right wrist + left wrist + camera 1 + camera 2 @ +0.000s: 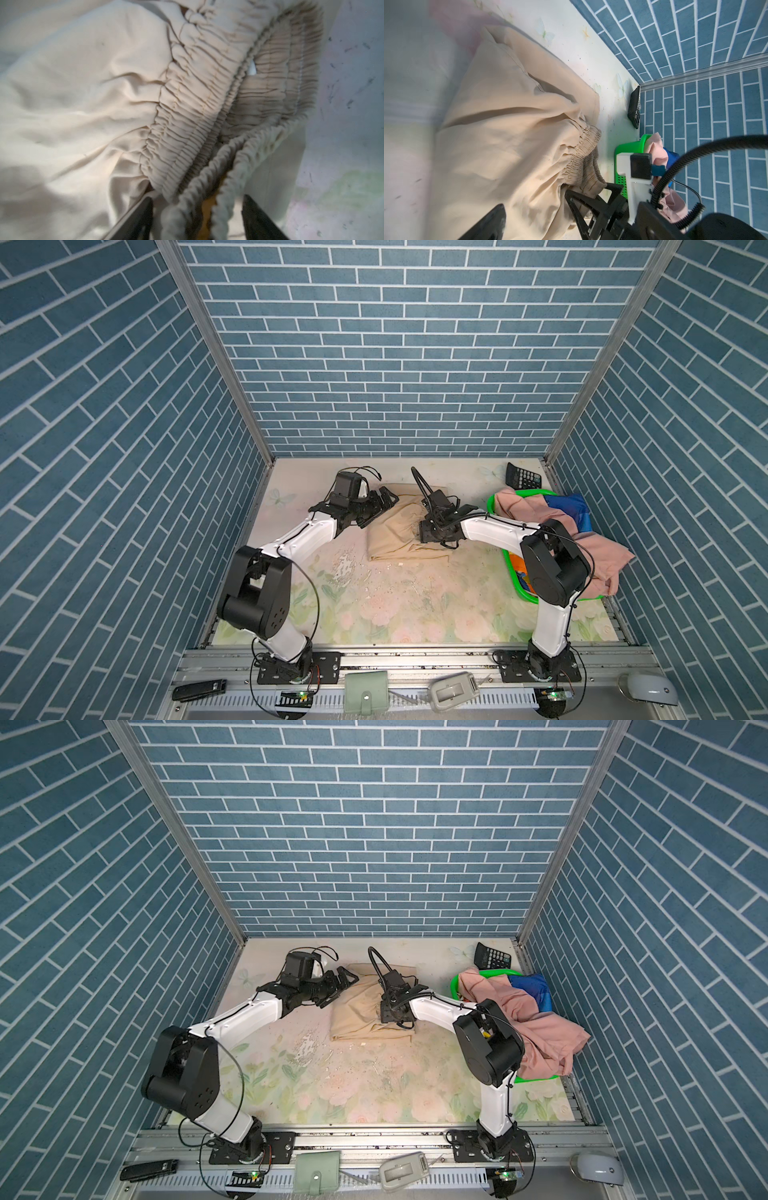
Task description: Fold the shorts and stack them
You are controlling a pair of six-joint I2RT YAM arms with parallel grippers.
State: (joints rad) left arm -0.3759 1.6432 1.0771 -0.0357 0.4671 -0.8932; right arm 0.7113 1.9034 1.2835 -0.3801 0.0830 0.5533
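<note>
The soft beige cloth shorts (399, 531) lay on the floral tabletop (374, 605), left gripper (386, 498) spread well above their left side, right gripper (197, 198) gaping astride their gathered waistband (207, 104), where a shallow pinch could slip.

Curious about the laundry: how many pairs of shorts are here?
3. Beige shorts lie on the table; pink shorts drape over the rim of the green basket; shiny multicoloured shorts sit in it under them. More may be hidden beneath.
</note>
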